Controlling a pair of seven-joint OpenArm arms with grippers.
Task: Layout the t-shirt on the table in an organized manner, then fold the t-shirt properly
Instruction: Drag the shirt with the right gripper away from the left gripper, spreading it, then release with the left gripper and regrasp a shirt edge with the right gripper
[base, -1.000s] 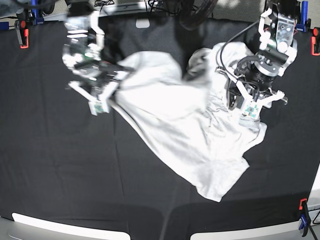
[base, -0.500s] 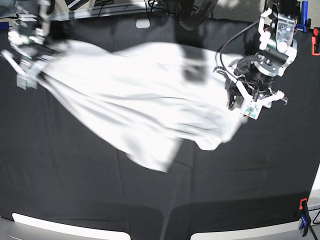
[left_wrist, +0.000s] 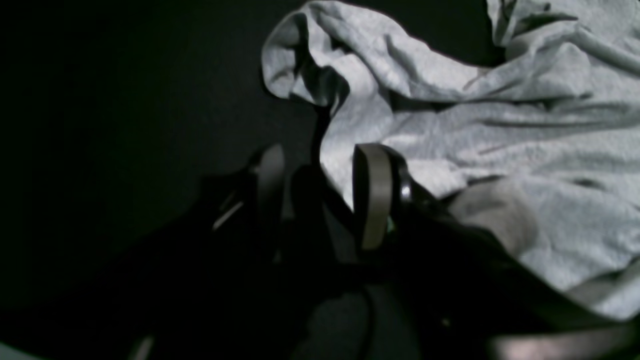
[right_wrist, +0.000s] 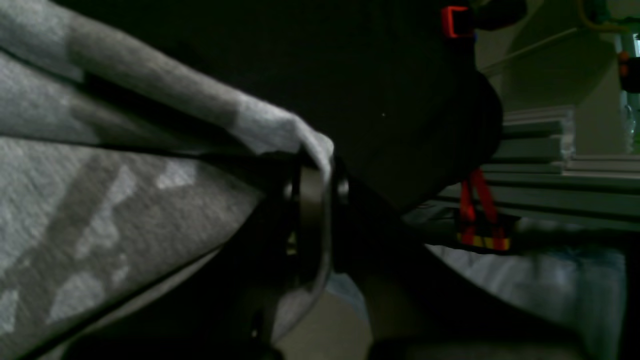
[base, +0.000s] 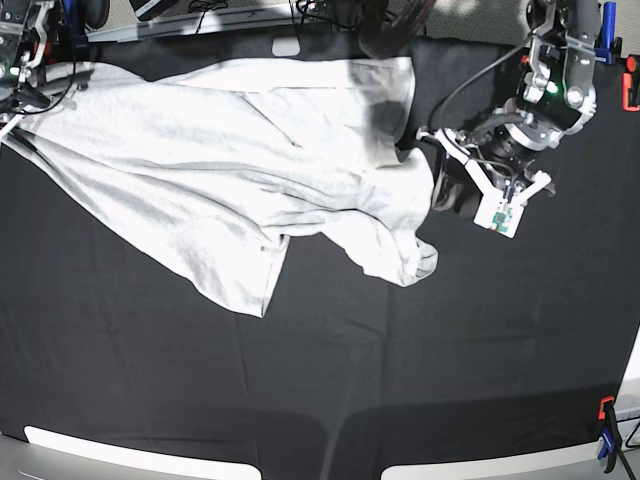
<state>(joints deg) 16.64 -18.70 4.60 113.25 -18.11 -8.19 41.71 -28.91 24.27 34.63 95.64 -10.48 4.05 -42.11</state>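
Pulling the t-shirt (base: 230, 170) out across the upper left of the tabletop (base: 330, 370), the right tool (right_wrist: 315, 165) stays clamped on fabric while the left tool (left_wrist: 320, 190), part open, holds nothing, so flattening remains.

My right gripper (base: 14, 95) sits at the far top-left corner of the table (base: 150, 380), with the t-shirt (base: 230, 170) stretched out from it in a long rumpled band. My left gripper (base: 470, 190) hangs just beside the shirt's other end, near a curled-under fold. An orange clamp (base: 630, 90) marks the right edge.
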